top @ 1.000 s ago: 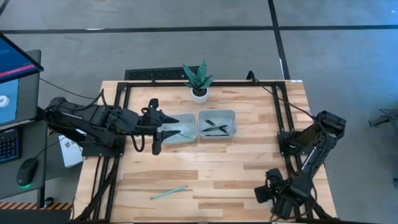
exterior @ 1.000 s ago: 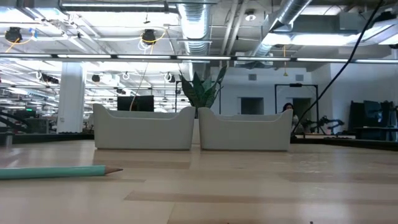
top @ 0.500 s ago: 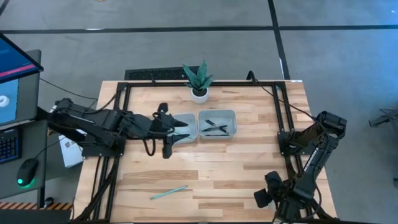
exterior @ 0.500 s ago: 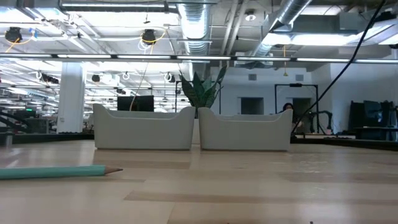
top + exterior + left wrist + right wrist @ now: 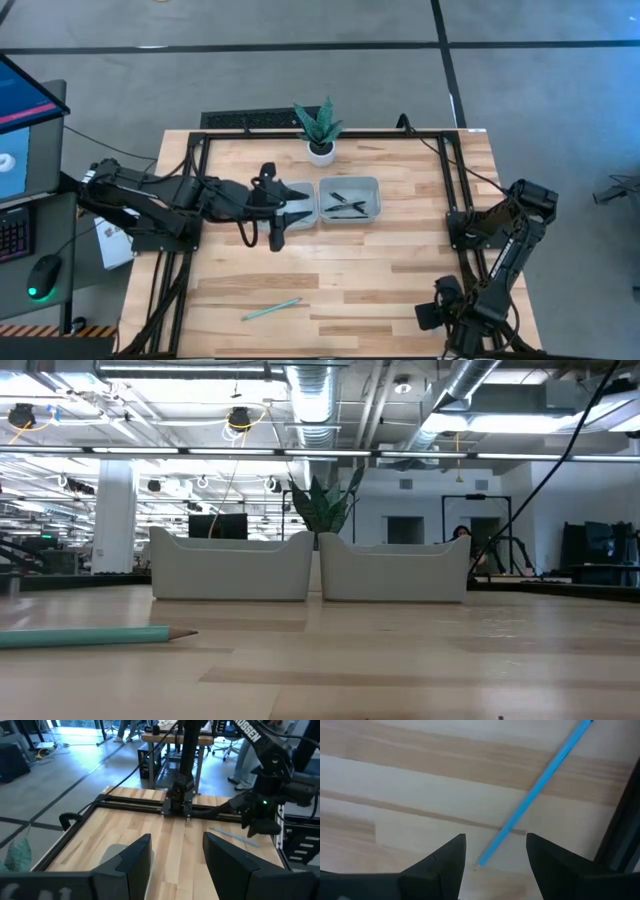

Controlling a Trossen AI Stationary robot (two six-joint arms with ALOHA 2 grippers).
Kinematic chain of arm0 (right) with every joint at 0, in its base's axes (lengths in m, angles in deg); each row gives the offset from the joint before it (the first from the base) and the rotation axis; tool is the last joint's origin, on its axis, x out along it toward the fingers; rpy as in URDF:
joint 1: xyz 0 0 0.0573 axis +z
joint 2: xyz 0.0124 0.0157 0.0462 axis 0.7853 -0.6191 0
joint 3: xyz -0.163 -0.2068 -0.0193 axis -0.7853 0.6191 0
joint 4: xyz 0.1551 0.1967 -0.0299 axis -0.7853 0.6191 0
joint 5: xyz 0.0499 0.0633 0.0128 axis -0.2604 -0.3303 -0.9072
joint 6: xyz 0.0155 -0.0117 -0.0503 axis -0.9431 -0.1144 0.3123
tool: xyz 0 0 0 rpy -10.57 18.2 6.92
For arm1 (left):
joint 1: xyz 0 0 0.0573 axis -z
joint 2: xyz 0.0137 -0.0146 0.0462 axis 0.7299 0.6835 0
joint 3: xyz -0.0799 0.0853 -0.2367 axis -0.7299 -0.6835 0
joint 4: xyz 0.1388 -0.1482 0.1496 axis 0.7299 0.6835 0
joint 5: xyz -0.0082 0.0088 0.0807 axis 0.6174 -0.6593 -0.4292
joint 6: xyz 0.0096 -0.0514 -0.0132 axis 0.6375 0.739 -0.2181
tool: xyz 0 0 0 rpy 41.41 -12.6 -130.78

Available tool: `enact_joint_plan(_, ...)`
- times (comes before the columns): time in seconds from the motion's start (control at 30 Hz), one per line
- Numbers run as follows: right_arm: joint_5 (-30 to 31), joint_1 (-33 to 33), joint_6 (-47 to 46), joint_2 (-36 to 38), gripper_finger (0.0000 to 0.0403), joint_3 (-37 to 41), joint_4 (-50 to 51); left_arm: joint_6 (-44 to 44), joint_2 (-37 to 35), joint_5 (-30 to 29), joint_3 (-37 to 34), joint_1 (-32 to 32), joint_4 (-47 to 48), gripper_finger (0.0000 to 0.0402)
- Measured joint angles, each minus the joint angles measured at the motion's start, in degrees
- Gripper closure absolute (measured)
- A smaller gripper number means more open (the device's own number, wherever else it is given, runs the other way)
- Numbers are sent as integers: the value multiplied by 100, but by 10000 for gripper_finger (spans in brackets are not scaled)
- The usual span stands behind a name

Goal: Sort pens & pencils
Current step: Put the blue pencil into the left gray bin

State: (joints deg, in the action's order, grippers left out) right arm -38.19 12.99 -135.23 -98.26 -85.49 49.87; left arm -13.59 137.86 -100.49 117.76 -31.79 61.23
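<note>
Several dark pens [image 5: 346, 206] lie in the right grey tray [image 5: 372, 187]. One teal pencil [image 5: 271, 310] lies flat on the table near its near edge and also shows in the low view [image 5: 95, 637]. A second pencil [image 5: 540, 795] lies on the wood under my right gripper [image 5: 495, 865], which is open, with its fingers on either side of the pencil's pointed end and not touching it. My left gripper [image 5: 176, 865] is open and empty, over the left tray [image 5: 300, 190] and covering most of it. From there the second pencil [image 5: 235, 834] shows far off.
A potted plant [image 5: 319, 130] stands behind the trays at the far edge. Black frame rails [image 5: 455, 190] run along the table's sides. My right arm [image 5: 500, 250] stands at the near right corner. Bare wood lies between the trays and the near pencil.
My left gripper has moved toward the table's right, from the left tray's left edge to over the tray. The loose pencil near the near edge has stayed where it was.
</note>
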Motion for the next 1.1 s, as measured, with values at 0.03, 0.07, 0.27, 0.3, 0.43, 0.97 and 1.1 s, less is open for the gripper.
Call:
enact_joint_plan(0.03, 2, -28, -8, 0, 173, 0, 26, 0, 0, 2, 0, 0, 2, 232)
enact_joint_plan(0.07, -7, -43, -10, 0, 173, 0, 82, -1, 0, 16, 0, 1, 15, 232)
enact_joint_plan(0.27, -443, -86, 53, -333, 173, -2, 210, 0, 0, 15, 0, 0, 33, 232)
enact_joint_plan(0.3, -467, -85, 49, -439, 173, 0, 136, 0, 0, 16, 0, 0, 40, 232)
enact_joint_plan(0.43, -515, -65, 51, -810, 173, 4, -242, 7, 0, 54, 0, 1, 50, 232)
enact_joint_plan(0.97, -197, -210, 139, -1200, 173, -7, -665, 141, 0, 144, 0, 0, 28, 232)
enact_joint_plan(1.1, -168, -202, 138, -1202, 173, -7, -663, 142, 0, 144, 0, 0, 26, 232)
